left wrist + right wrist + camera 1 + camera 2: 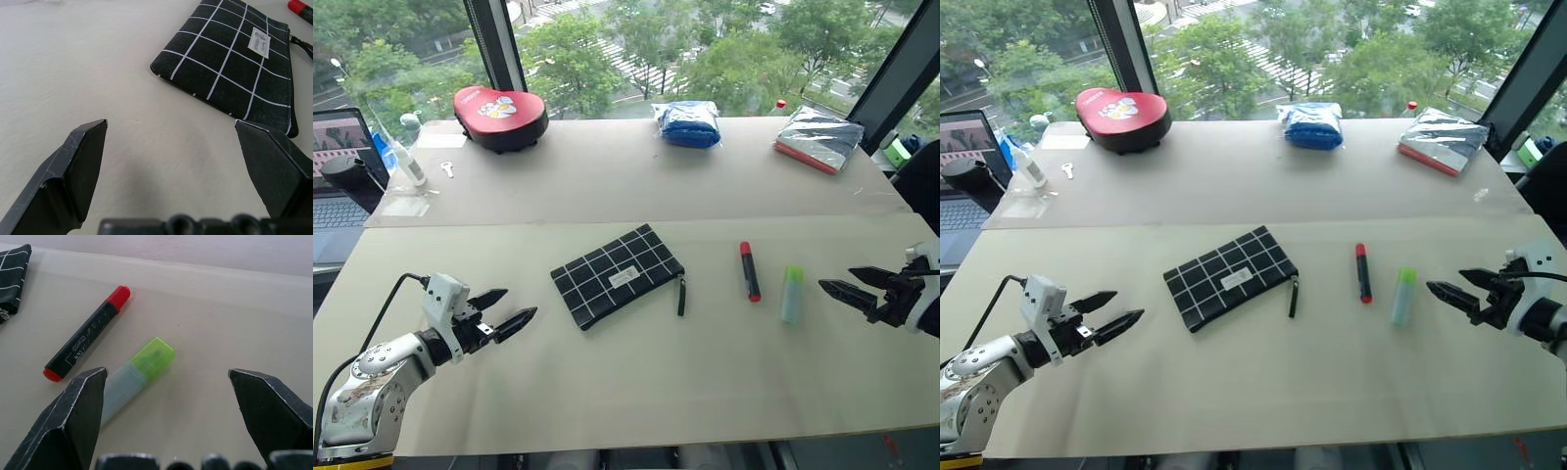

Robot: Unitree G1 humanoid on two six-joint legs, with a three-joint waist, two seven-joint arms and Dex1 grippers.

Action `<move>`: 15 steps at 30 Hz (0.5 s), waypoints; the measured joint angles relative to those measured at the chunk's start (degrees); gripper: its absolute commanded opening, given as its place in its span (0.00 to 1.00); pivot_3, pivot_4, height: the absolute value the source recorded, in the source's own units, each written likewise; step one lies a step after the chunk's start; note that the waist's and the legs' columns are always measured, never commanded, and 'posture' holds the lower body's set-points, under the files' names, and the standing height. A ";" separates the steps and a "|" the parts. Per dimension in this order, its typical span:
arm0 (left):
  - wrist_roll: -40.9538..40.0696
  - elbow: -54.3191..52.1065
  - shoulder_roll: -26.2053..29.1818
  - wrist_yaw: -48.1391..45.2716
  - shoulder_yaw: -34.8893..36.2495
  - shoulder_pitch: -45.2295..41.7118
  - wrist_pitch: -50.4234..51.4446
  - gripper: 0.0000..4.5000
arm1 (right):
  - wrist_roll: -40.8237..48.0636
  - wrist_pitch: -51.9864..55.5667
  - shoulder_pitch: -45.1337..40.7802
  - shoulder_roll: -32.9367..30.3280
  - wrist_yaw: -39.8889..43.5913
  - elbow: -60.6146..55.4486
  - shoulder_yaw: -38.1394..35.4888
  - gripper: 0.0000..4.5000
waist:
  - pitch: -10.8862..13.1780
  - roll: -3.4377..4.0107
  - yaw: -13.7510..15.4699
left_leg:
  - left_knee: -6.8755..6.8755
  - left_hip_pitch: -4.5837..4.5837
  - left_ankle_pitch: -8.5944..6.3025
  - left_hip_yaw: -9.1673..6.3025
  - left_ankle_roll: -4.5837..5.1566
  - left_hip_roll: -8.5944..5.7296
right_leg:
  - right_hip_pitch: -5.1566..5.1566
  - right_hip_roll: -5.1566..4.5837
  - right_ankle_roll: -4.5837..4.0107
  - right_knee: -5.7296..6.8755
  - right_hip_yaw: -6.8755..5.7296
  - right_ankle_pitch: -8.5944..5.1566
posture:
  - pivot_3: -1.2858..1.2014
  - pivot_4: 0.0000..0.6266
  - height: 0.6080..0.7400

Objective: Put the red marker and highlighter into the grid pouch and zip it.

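Grid pouch (618, 276) lay flat mid-table, apparently zipped, with the red marker (749, 271) and highlighter (792, 294) apart to its right. Both the left gripper (505, 311) and right gripper (854, 285) hung wide and empty. A one-handed zipper pull would likely drag the unpinned pouch; the round marker could roll from a glancing pinch.
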 measured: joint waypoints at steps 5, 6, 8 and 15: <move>0.03 3.24 0.24 -4.13 -0.46 -2.25 -2.11 1.00 | 0.00 0.02 -0.04 1.30 -0.43 -0.40 0.31 0.98 | 0.00 0.00 0.06 | 0.00 0.00 0.02 -0.01 -0.03 -0.01 | 0.01 0.00 -0.01 0.01 -0.05 0.00 | 0.52 0.24 1.00; 0.13 4.42 0.74 -6.15 -0.78 -2.65 -3.58 1.00 | 0.03 0.06 -0.02 1.73 -0.64 -0.58 0.68 0.98 | 0.00 0.00 0.01 | 0.00 0.00 0.01 0.00 -0.02 -0.01 | 0.00 0.00 -0.01 0.01 -0.03 0.00 | 0.52 0.24 1.00; 0.83 6.73 1.58 -9.28 -1.83 -3.88 -6.95 1.00 | 0.14 0.19 -0.02 2.12 -0.81 -0.78 0.98 0.86 | 0.00 0.01 0.00 | 0.00 0.00 0.01 0.00 -0.02 -0.01 | -0.01 0.00 -0.01 0.01 -0.03 0.00 | 0.52 0.24 1.00; 15.70 17.75 4.38 -16.85 -9.74 -5.96 -35.17 1.00 | 2.51 2.80 -1.71 2.64 -0.66 -4.65 1.57 0.37 | 0.00 0.01 -0.02 | -0.01 -0.02 -0.01 0.02 -0.01 0.02 | -0.02 0.00 -0.05 -0.06 -0.03 0.02 | 0.52 0.24 1.00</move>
